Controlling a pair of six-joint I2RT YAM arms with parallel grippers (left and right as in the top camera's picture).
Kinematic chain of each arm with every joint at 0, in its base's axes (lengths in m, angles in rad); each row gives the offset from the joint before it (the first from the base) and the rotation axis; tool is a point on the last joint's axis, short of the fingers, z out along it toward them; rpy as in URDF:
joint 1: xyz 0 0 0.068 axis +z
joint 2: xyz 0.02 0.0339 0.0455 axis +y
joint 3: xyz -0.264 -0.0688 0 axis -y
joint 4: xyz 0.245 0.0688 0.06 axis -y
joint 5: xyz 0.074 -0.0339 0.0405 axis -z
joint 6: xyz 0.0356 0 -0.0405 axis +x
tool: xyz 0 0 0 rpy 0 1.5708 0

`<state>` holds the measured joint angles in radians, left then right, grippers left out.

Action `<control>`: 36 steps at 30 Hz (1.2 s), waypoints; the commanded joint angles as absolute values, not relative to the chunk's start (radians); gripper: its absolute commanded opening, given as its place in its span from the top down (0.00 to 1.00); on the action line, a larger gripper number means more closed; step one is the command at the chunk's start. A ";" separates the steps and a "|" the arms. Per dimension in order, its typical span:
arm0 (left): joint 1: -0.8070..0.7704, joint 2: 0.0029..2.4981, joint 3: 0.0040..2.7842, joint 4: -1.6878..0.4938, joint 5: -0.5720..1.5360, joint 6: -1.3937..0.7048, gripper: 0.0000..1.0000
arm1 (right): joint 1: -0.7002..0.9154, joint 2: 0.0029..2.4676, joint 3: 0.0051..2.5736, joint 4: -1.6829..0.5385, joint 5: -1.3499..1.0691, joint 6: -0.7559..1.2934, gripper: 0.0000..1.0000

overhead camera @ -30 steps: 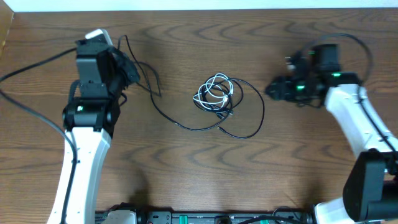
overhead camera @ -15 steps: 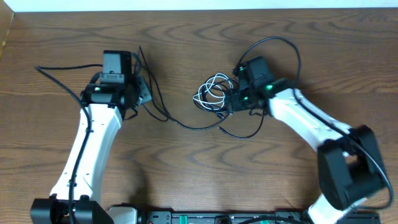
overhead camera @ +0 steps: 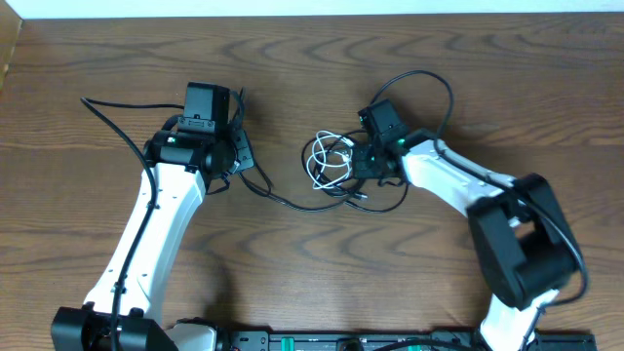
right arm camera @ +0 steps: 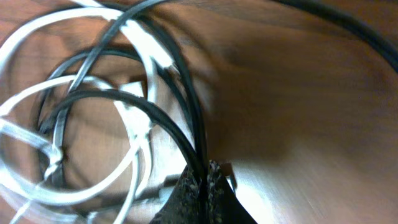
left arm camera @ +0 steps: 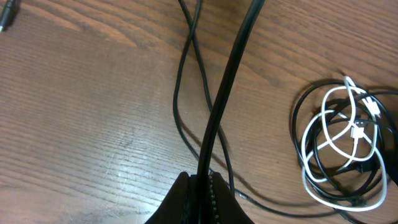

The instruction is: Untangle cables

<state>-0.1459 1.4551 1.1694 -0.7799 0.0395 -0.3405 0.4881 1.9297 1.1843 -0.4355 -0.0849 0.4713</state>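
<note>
The cables lie as a small tangle [overhead camera: 334, 164] at the table's middle: white loops [left arm camera: 357, 130] wound through black ones. One black cable [overhead camera: 292, 202] trails left from the tangle to my left gripper [overhead camera: 237, 156]. In the left wrist view that gripper [left arm camera: 202, 186] is shut on a black cable [left arm camera: 227, 81] that runs up and away between its jaws, and a thinner black strand [left arm camera: 180, 106] crosses it. My right gripper [overhead camera: 363, 164] sits at the tangle's right edge. In its wrist view the right gripper [right arm camera: 205, 177] is shut on black strands, with the white cable [right arm camera: 142, 46] just to the left.
Thick black arm wires arc beside each arm, on the left [overhead camera: 117, 117] and on the right [overhead camera: 434, 83]. A loose plug end [left arm camera: 7, 18] lies at the far left of the left wrist view. Dark equipment [overhead camera: 331, 341] lines the table's near edge.
My right arm swung left from the table's right side to the tangle and shut on black strands. My left arm moved right toward the middle, still holding its cable.
</note>
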 commanded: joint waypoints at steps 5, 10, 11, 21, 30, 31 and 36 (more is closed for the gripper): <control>-0.147 1.464 1.182 -0.776 0.041 -0.342 0.93 | 0.352 1.568 1.369 -0.624 -0.294 0.277 0.99; -0.147 1.464 1.182 -0.761 0.041 -0.342 0.93 | 0.291 1.456 1.372 -0.607 -0.294 0.297 0.99; -0.147 1.464 1.182 -0.759 0.041 -0.342 0.92 | 0.287 1.454 1.372 -0.619 -0.262 0.323 0.99; -0.147 1.464 1.182 -0.752 0.043 -0.342 0.93 | 0.301 1.464 1.372 -0.629 -0.476 0.221 0.99; -0.148 1.464 1.182 -0.739 0.180 -0.331 0.72 | 0.302 1.478 1.356 -0.927 -0.059 0.327 0.99; -0.149 1.464 1.182 -0.739 0.181 -0.331 0.67 | 0.302 1.480 1.349 -0.961 -0.027 0.342 0.99; -0.164 1.464 1.182 -0.736 0.216 -0.331 0.52 | 0.302 1.511 1.288 -1.060 0.008 0.370 0.99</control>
<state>-0.1490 1.4555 1.1694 -0.7372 0.1719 -0.3378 0.3004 1.4837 1.3209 -1.0504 -0.0795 0.3233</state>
